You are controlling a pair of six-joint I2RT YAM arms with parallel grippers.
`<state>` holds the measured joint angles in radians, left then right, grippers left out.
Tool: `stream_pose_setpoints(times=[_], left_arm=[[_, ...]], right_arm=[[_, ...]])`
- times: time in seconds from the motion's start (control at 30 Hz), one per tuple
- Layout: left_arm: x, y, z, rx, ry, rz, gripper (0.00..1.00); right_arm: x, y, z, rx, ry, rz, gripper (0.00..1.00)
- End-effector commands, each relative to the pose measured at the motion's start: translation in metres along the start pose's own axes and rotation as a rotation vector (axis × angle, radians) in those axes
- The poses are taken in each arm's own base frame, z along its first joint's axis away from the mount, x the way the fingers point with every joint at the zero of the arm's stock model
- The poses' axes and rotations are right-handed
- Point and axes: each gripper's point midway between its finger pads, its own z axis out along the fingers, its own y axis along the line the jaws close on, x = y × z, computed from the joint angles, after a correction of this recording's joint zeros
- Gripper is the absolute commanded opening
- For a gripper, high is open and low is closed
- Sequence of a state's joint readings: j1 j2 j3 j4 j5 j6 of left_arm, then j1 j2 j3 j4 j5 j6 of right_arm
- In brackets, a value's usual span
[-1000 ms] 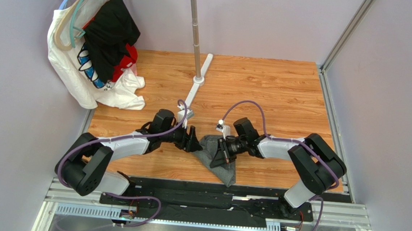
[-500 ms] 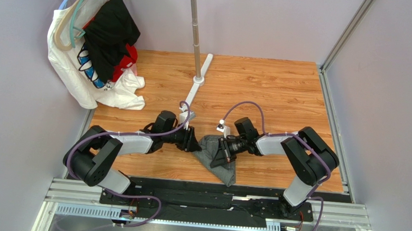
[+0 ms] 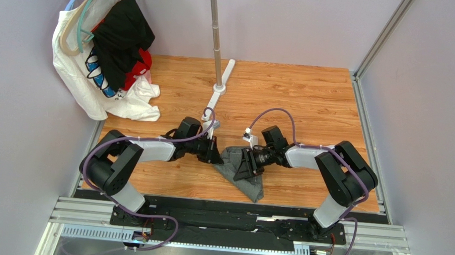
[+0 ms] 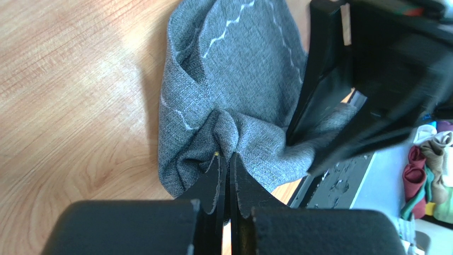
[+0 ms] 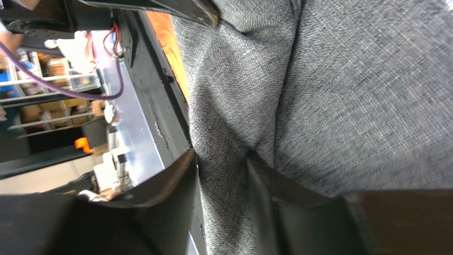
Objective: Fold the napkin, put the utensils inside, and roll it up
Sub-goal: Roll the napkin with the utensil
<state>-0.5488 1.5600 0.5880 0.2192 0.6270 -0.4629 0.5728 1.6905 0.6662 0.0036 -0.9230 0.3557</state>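
Pinches crumpled dark grey felt-like napkin (image 4: 239,95) w/ shut L gripper (image 4: 225,159), straddles it w/ part-open R gripper (image 5: 222,156); leaves fold, utensils (none in view) & roll pending.

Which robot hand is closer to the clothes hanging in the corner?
Left. The left gripper pinches the napkin on the side facing the clothes; the right gripper is at its other side, farther away.
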Motion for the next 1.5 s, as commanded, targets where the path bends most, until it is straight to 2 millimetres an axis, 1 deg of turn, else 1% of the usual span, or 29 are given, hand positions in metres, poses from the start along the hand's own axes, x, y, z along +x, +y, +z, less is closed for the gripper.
stream_pose_setpoints(times=[0.0, 0.07, 0.1, 0.13, 0.17, 0.2, 0.23, 0.27, 0.3, 0.33, 0.37, 0.4, 0.43, 0.47, 0.5, 0.57, 0.63, 0.67, 0.7, 0.77, 0.8, 0.9, 0.97, 1.03, 1.23, 1.33, 1.37, 1.47], left_arm=[[0.011, 0.010, 0.001, -0.064, 0.083, -0.059, 0.00], [0.013, 0.012, 0.003, -0.076, 0.108, -0.080, 0.00], [0.013, 0.013, 0.003, -0.078, 0.115, -0.084, 0.00], [0.011, 0.012, 0.004, -0.077, 0.122, -0.089, 0.00], [0.012, 0.012, 0.005, -0.076, 0.131, -0.094, 0.00], [0.009, 0.012, 0.006, -0.077, 0.129, -0.093, 0.00], [0.008, 0.012, 0.007, -0.074, 0.127, -0.092, 0.00], [0.011, 0.013, 0.006, -0.082, 0.145, -0.106, 0.00], [0.011, 0.013, 0.006, -0.086, 0.154, -0.110, 0.00], [0.010, 0.012, 0.006, -0.088, 0.156, -0.109, 0.00], [0.011, 0.013, 0.007, -0.090, 0.164, -0.114, 0.00], [0.009, 0.013, 0.007, -0.091, 0.169, -0.114, 0.00], [0.009, 0.013, 0.007, -0.091, 0.173, -0.113, 0.00], [0.010, 0.014, 0.008, -0.092, 0.183, -0.117, 0.00], [0.008, 0.013, 0.009, -0.090, 0.189, -0.116, 0.00], [0.011, 0.016, 0.012, -0.094, 0.208, -0.125, 0.00], [0.011, 0.018, 0.013, -0.095, 0.212, -0.132, 0.00], [0.012, 0.018, 0.014, -0.094, 0.217, -0.136, 0.00], [0.011, 0.018, 0.014, -0.094, 0.218, -0.134, 0.00], [0.011, 0.018, 0.013, -0.095, 0.218, -0.135, 0.00], [0.010, 0.018, 0.013, -0.099, 0.217, -0.133, 0.00], [0.010, 0.017, 0.012, -0.100, 0.219, -0.135, 0.00], [0.010, 0.017, 0.012, -0.099, 0.220, -0.136, 0.00], [0.010, 0.017, 0.012, -0.100, 0.221, -0.134, 0.00], [0.012, 0.017, 0.011, -0.101, 0.227, -0.136, 0.00], [0.010, 0.015, 0.010, -0.098, 0.220, -0.133, 0.00], [0.008, 0.014, 0.010, -0.095, 0.216, -0.129, 0.00], [0.005, 0.012, 0.009, -0.093, 0.211, -0.125, 0.00]], right_arm=[[-0.022, 0.001, -0.017, 0.115, -0.062, -0.083, 0.51], [-0.028, 0.001, -0.023, 0.148, -0.086, -0.095, 0.55], [-0.029, 0.004, -0.028, 0.166, -0.092, -0.095, 0.67], [-0.034, 0.007, -0.032, 0.185, -0.108, -0.109, 0.68], [-0.039, 0.002, -0.036, 0.236, -0.130, -0.125, 0.68], [-0.039, 0.000, -0.041, 0.272, -0.135, -0.122, 0.69], [-0.046, 0.005, -0.050, 0.295, -0.172, -0.150, 0.70], [-0.052, 0.000, -0.055, 0.363, -0.204, -0.166, 0.71], [-0.053, 0.003, -0.060, 0.396, -0.221, -0.191, 0.71], [-0.058, 0.012, -0.067, 0.421, -0.259, -0.239, 0.71], [-0.061, 0.016, -0.069, 0.500, -0.283, -0.297, 0.71], [-0.060, 0.021, -0.069, 0.537, -0.289, -0.348, 0.70], [-0.060, 0.027, -0.069, 0.564, -0.304, -0.391, 0.70], [-0.058, 0.040, -0.066, 0.609, -0.335, -0.464, 0.69], [-0.057, 0.046, -0.062, 0.616, -0.346, -0.500, 0.66], [-0.049, 0.056, -0.051, 0.635, -0.347, -0.570, 0.63], [-0.045, 0.061, -0.041, 0.637, -0.347, -0.609, 0.60], [-0.038, 0.062, -0.032, 0.646, -0.324, -0.637, 0.59], [-0.036, 0.062, -0.028, 0.649, -0.322, -0.651, 0.58], [-0.031, 0.060, -0.020, 0.659, -0.296, -0.670, 0.56], [-0.028, 0.054, -0.015, 0.673, -0.277, -0.674, 0.54], [-0.022, 0.048, -0.005, 0.680, -0.234, -0.694, 0.53], [-0.019, 0.045, -0.001, 0.684, -0.218, -0.701, 0.52], [-0.018, 0.037, 0.000, 0.705, -0.206, -0.699, 0.52], [-0.013, 0.024, 0.004, 0.735, -0.172, -0.693, 0.52], [-0.006, 0.013, 0.008, 0.750, -0.144, -0.680, 0.50], [-0.003, 0.007, 0.009, 0.759, -0.131, -0.676, 0.48], [-0.001, 0.000, 0.009, 0.778, -0.129, -0.659, 0.47]])
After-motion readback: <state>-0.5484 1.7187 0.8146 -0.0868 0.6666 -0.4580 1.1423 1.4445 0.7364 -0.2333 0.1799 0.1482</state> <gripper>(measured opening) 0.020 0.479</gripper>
